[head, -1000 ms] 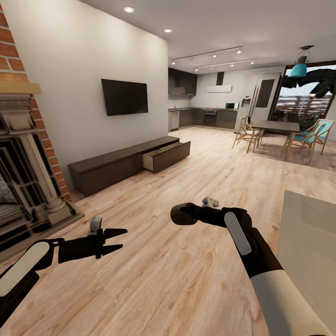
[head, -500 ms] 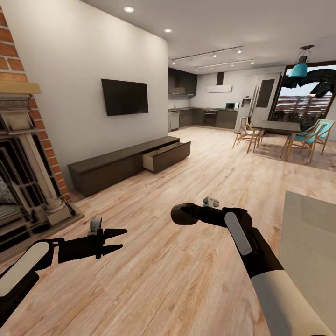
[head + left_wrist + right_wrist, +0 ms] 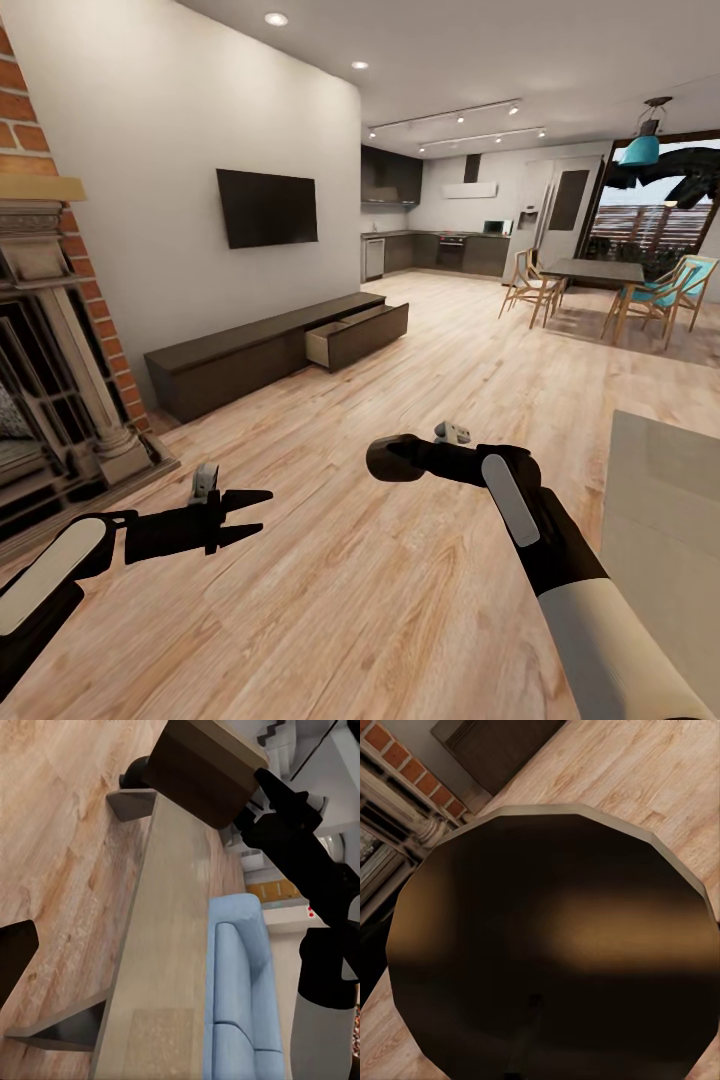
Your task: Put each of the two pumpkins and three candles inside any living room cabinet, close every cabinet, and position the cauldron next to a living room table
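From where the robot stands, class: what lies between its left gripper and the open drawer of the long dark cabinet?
Nothing but wooden floor. In the head view the stretch from the left gripper to the cabinet and its open drawer is bare planks.

L tool [image 3: 252, 514] spread (empty) — R arm [image 3: 520, 515] fwd.

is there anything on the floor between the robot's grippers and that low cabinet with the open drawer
Nothing visible. In the head view, bare wood floor runs from the left gripper and right gripper to the cabinet and its open drawer. The right gripper grips a dark round object, apparently a candle.
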Tool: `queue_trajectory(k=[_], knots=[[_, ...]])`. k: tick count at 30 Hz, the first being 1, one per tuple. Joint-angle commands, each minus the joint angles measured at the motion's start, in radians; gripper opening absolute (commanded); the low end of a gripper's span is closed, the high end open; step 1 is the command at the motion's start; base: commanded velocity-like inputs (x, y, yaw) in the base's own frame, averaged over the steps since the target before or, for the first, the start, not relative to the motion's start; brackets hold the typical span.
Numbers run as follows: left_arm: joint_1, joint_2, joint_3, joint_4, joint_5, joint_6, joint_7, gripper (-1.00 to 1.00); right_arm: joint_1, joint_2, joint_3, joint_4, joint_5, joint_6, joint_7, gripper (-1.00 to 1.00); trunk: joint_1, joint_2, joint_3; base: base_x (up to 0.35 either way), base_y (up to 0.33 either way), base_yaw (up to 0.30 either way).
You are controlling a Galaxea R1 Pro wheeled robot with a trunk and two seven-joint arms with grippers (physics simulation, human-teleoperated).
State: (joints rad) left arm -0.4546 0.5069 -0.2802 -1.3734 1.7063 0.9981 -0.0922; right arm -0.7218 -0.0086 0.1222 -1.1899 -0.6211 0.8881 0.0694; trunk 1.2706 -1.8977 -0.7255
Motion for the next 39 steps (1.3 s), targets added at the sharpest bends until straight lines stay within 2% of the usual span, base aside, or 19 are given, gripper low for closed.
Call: queue_trajectory(k=[1,19,39], knots=[[-0.001,0.001,-0.002,0.000,-0.008,0.001,-0.010,1.00,-0.001,-0.001,0.001,0.000,0.007,0.003,0.007,-1.00,0.000,0.000,-0.001,0.005,0.000,0.000],[-0.001,0.001,-0.001,0.000,-0.008,0.001,-0.010,1.00,-0.001,-0.001,0.001,0.000,0.007,0.003,0.007,-1.00,0.000,0.000,-0.001,0.011,0.000,0.000],[-0.001,0.001,-0.002,0.000,-0.008,0.001,-0.009,1.00,-0.001,-0.001,0.001,0.001,0.007,0.003,0.007,-1.00,0.000,0.000,-0.001,0.132,0.000,0.000]])
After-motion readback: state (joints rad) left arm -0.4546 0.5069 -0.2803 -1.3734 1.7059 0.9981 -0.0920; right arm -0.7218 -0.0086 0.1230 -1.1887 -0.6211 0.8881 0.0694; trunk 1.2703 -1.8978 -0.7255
